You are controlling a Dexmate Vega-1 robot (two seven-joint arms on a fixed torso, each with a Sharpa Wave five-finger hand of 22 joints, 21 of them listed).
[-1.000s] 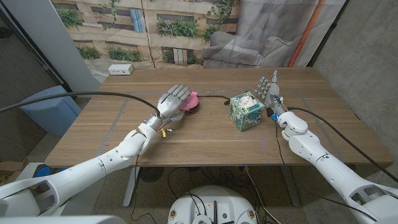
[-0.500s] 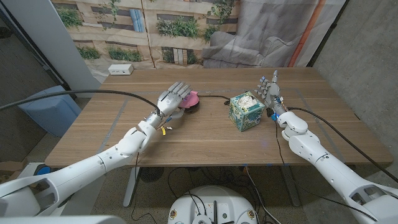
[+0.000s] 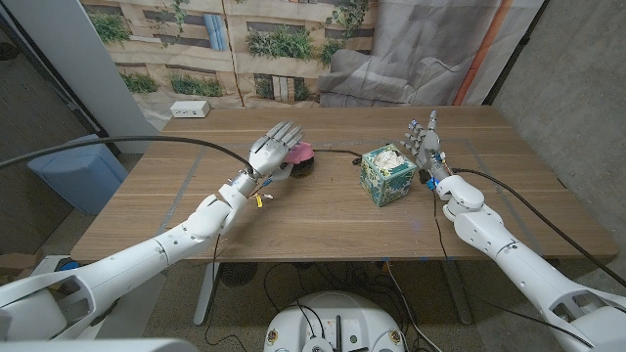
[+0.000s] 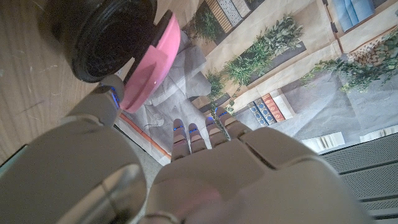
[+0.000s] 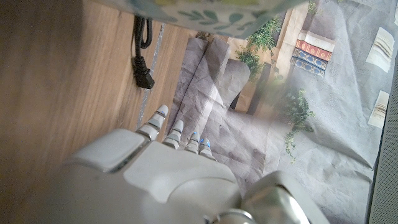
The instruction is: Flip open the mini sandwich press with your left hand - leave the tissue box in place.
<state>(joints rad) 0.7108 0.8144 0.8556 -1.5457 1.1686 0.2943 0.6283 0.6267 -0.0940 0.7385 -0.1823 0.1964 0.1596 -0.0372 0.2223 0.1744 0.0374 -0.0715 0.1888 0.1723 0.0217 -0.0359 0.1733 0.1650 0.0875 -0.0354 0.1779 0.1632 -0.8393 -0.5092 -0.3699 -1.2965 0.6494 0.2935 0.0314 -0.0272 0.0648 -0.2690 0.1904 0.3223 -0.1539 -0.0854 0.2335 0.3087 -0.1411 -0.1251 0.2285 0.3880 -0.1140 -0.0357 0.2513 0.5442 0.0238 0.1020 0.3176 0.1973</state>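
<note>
Sandwich press [image 3: 301, 159] sits near the middle of the wooden table [image 3: 323, 210], a bit toward the far side, and the left hand [image 3: 273, 150] is right over its left part. In the head view the hand covers part of the press, with its fingers held straight and a little apart, reaching toward the far edge. The hand holds nothing that I can see. In the left wrist view the thumb [image 4: 106, 96] is just beside the pink lid [image 4: 151, 62], but I cannot tell if it touches. The press is small and round, with a pink lid and a black bottom part [image 4: 102, 37]. In the left wrist view the lid is tipped away from the black part, so there is a gap and the dark inside shows. A black cord [image 3: 337, 152] runs from the press toward the tissue box [image 3: 386, 173]. The tissue box is green with a leaf pattern and white tissue on top, and it stands to the right of the press, apart from it. The right hand [image 3: 424, 142] is just to the right of the box, standing up with fingers apart and holding nothing. A white power strip [image 3: 190, 110] lies near the far left corner. There is bare table in front of the press and on the left side.
</note>
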